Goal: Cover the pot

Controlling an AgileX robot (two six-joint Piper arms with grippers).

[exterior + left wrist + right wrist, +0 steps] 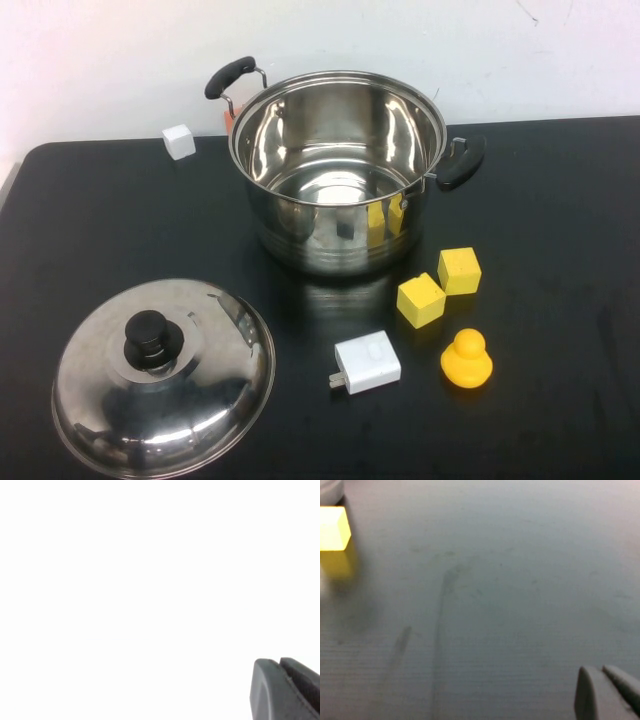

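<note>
High view: one pot [338,225], one lid [200,400]

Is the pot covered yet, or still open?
Open. The shiny steel stockpot shows its bare interior; the domed steel lid lies on the black table. Neither gripper appears in the high view.

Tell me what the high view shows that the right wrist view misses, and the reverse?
Only the high view: the lid lying left of the pot, a white plug, a yellow duck.

Only the right wrist view: the right gripper, well above the table.

Both: the black table, a yellow block and the pot. The left gripper appears in neither.
</note>
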